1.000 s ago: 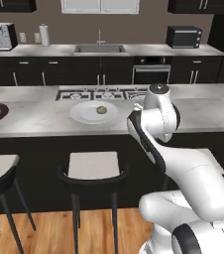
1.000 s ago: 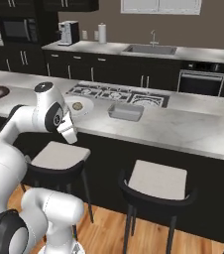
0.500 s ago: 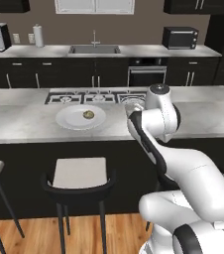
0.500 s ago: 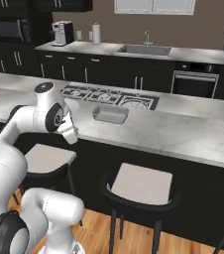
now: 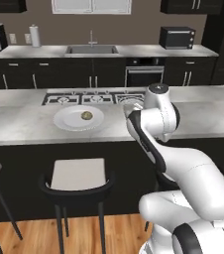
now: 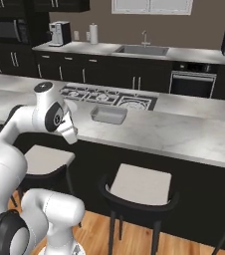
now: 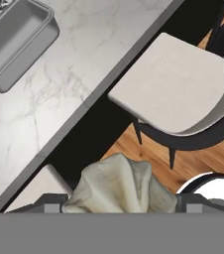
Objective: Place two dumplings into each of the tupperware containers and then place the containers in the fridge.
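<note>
Mid-transfer, by the look of it: gripper point(image 7: 120, 208) closed on a dumpling point(image 7: 120, 183), held over the counter edge point(image 7: 79, 111) above a stool point(image 7: 176, 92), with the clear greyish tupperware container point(image 7: 15, 44) well apart on the marble. One more dumpling point(image 5: 86, 115) on the round white plate point(image 5: 64, 123); blue container and fridge not identifiable. Next, probably: carry across to the tub point(image 6: 108, 115) beside the hob point(image 6: 109, 97), centre over its opening, lower, release.
</note>
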Controlling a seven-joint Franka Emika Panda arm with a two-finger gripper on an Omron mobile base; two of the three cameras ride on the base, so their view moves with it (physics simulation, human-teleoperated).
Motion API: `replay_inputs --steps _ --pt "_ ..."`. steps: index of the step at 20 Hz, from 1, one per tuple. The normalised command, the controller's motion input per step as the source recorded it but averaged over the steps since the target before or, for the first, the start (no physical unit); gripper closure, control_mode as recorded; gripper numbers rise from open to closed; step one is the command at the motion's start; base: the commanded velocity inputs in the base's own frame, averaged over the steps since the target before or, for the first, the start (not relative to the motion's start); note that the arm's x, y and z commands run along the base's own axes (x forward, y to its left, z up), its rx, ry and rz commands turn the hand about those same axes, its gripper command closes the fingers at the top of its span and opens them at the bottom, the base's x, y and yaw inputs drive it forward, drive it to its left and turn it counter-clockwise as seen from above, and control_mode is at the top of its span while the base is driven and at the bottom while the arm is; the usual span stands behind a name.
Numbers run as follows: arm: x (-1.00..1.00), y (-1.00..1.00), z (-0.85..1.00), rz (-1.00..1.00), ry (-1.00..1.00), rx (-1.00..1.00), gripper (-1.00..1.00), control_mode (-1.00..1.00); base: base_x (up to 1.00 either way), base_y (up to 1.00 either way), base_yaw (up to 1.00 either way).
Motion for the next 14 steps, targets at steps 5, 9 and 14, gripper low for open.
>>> replay_inputs --steps 5,9,14 --pt "0.0 0.0 0.0 0.0 0.0 0.0 1.0 1.0 0.13 0.0 -0.08" --pt "0.09 0.0 0.11 -0.04 0.0 0.02 1.0 -1.0 0.07 0.0 -0.04" --pt "0.2 0.0 0.32 -0.14 -0.06 0.04 1.0 -1.0 0.0 0.0 0.0"
